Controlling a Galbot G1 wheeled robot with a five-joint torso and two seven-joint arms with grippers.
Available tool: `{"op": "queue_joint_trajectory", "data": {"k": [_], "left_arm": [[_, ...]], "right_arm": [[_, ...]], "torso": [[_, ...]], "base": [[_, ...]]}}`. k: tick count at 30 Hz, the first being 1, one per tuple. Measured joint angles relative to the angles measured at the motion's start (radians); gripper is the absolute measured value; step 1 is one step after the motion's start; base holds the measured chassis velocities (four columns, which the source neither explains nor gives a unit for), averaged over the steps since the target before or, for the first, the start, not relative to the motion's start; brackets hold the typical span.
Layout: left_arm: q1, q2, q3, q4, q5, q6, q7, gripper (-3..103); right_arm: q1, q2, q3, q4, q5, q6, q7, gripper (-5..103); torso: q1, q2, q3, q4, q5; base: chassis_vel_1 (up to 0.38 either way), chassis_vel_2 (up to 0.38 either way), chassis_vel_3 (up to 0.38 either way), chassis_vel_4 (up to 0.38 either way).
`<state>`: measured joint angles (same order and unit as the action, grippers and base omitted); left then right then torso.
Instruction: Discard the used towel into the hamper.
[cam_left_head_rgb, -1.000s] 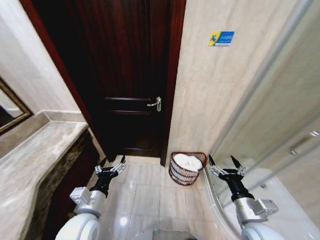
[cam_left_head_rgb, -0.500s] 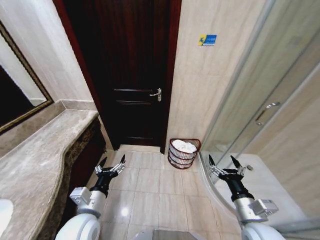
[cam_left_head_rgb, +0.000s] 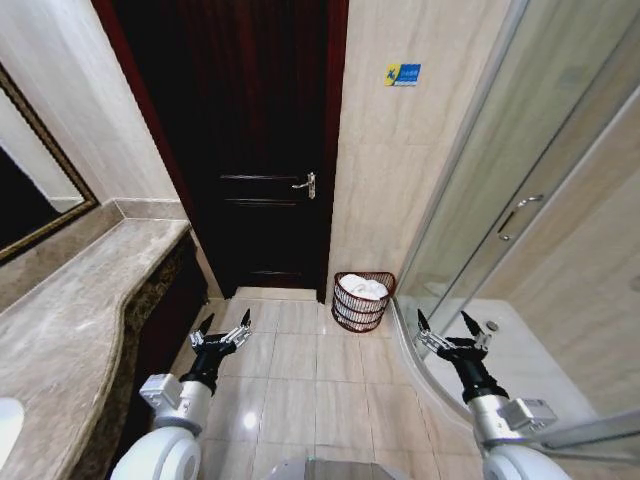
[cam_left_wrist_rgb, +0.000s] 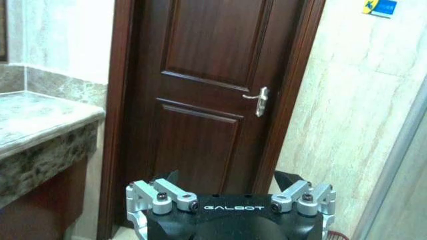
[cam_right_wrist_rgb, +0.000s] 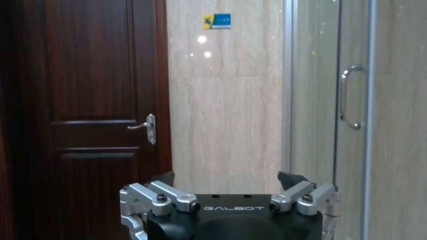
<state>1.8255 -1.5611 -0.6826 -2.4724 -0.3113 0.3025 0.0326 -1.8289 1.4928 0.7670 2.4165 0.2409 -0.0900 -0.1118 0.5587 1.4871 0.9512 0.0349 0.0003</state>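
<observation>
The hamper (cam_left_head_rgb: 363, 301), a small dark reddish-brown wire basket, stands on the tiled floor against the wall beside the door. A white towel (cam_left_head_rgb: 367, 288) lies bunched inside it, showing over the rim. My left gripper (cam_left_head_rgb: 224, 327) hovers open and empty over the floor, to the left of the hamper and nearer to me. Open and empty too, my right gripper (cam_left_head_rgb: 449, 327) hangs to the hamper's right, above the shower's curved threshold. Each wrist view shows its own open gripper, the left (cam_left_wrist_rgb: 230, 181) and the right (cam_right_wrist_rgb: 230, 179), with the fingers spread wide.
A dark wooden door (cam_left_head_rgb: 250, 150) with a metal handle (cam_left_head_rgb: 304, 185) is straight ahead. A marble counter (cam_left_head_rgb: 70, 300) runs along the left, with a mirror (cam_left_head_rgb: 30, 190) above it. A glass shower enclosure (cam_left_head_rgb: 520, 220) with a handle fills the right. Tiled floor (cam_left_head_rgb: 300, 370) lies between.
The whole head view has shifted, so the camera moved: the hamper now looks smaller and farther, and more floor and shower glass show. Both grippers keep the same open pose.
</observation>
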Motion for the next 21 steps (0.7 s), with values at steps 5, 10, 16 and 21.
{"op": "queue_joint_trajectory", "data": {"k": [5, 10, 16, 21], "left_arm": [[0.0, 0.0, 0.0, 0.0, 0.0, 0.0, 0.0, 97], [0.0, 0.0, 0.0, 0.0, 0.0, 0.0, 0.0, 97], [0.0, 0.0, 0.0, 0.0, 0.0, 0.0, 0.0, 97], [0.0, 0.0, 0.0, 0.0, 0.0, 0.0, 0.0, 97]], "right_arm": [[0.0, 0.0, 0.0, 0.0, 0.0, 0.0, 0.0, 100], [0.0, 0.0, 0.0, 0.0, 0.0, 0.0, 0.0, 100], [0.0, 0.0, 0.0, 0.0, 0.0, 0.0, 0.0, 100], [0.0, 0.0, 0.0, 0.0, 0.0, 0.0, 0.0, 100]], "torso": [[0.0, 0.0, 0.0, 0.0002, -0.0004], [-0.001, 0.001, -0.001, 0.0006, -0.0007], [0.0, 0.0, 0.0, 0.0, -0.0001], [0.001, 0.0, 0.0, 0.0005, -0.0003]], "base": [[0.267, -0.242, -0.24, 0.245], [0.206, -0.22, -0.199, 0.211], [0.011, -0.036, -0.041, 0.038], [-0.056, 0.043, 0.063, -0.029]]}}
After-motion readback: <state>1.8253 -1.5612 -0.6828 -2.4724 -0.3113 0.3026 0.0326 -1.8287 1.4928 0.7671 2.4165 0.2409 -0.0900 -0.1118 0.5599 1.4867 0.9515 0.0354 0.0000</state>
